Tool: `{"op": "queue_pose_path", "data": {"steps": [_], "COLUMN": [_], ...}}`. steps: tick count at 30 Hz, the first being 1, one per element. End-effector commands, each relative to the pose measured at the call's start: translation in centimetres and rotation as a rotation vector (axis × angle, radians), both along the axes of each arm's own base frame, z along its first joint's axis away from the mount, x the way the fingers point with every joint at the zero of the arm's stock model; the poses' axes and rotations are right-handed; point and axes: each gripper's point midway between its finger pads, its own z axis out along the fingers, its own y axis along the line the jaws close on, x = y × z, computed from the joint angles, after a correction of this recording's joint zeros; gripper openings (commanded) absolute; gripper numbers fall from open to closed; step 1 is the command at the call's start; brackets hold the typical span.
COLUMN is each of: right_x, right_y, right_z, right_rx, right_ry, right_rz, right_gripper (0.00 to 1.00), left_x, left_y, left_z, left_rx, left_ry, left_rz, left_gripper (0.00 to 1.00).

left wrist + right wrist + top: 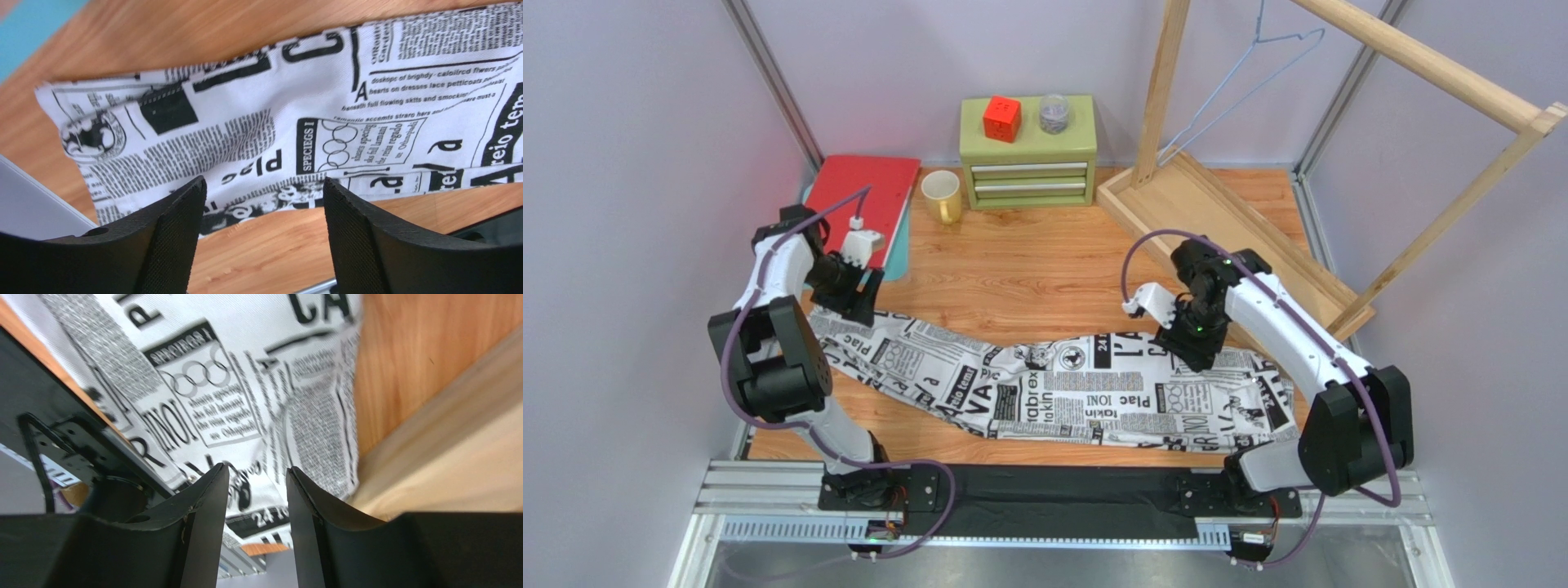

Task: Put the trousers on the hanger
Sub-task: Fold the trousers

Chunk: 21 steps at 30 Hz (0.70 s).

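The trousers [1063,386], white with black newspaper print, lie flat across the wooden table from left to right. My left gripper [852,298] hovers at their left end. In the left wrist view it [264,182] is open wide, with printed cloth and bare wood showing between its fingers and more of the trouser end [245,122] just beyond the tips. My right gripper [1195,347] is over the right part of the cloth. Seen from the right wrist, it [258,468] is open with a narrow gap, nothing in it, and printed cloth [245,386] lies below. The pale wire hanger [1255,67] hangs on the rack at the back right.
A light wooden rack [1431,67] with a tray base [1210,214] stands at the back right, close to the right arm. At the back are a green drawer chest [1028,165] carrying a red cube [1001,119] and a jar [1054,113], a yellow mug [943,196] and a red board [860,184].
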Motion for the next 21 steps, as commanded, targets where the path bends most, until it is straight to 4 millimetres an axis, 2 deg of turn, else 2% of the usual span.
{"op": "queue_pose_path", "data": {"steps": [1,2,4,8,10,11,12,13,14,16,21], "right_x": [-2.2,-1.9,-2.4,-2.5,-2.8,-3.1,-2.8,-2.5,-3.3,-3.2,-2.7], "right_y": [2.8,3.2,2.5,1.7,0.7,0.3,-0.9,-1.2,-2.1,-2.9,-4.3], "right_z": [-1.8,-2.4,-4.2,-6.8,-8.1,-8.7,-9.0,-9.5,-10.2,-10.7,-10.9], "right_rx": [0.040,0.037,-0.014,-0.075,-0.123,-0.144,-0.206,-0.226,-0.259,-0.299,-0.355], "right_ry": [0.097,0.084,0.104,0.114,0.114,0.121,0.100,0.082,0.107,0.092,0.076], "right_rz": [-0.035,-0.025,-0.017,-0.013,-0.009,-0.007,0.004,0.014,0.027,0.046,0.055], "right_gripper": [0.43,0.43,0.42,0.39,0.37,0.36,0.35,0.33,0.32,0.30,0.29], "left_x": [-1.6,-1.5,-0.9,1.4,2.4,2.1,2.9,3.1,3.3,3.6,2.5], "left_y": [1.7,2.8,4.5,6.4,7.2,7.5,8.1,8.8,9.1,10.0,10.2], "left_z": [-1.4,-1.7,-2.1,-1.0,-0.4,-0.1,0.5,0.3,0.3,0.2,-1.6], "left_rx": [-0.050,-0.016,0.009,0.027,0.055,0.066,0.093,0.118,0.134,0.180,0.232], "left_ry": [0.134,0.143,0.134,0.050,0.035,0.059,0.040,0.049,0.048,0.050,0.122], "left_rz": [0.113,0.129,0.166,0.122,0.055,0.038,-0.004,-0.017,-0.041,-0.114,-0.270], "left_gripper": [0.72,0.71,0.69,0.64,0.61,0.61,0.62,0.64,0.65,0.67,0.67]}}
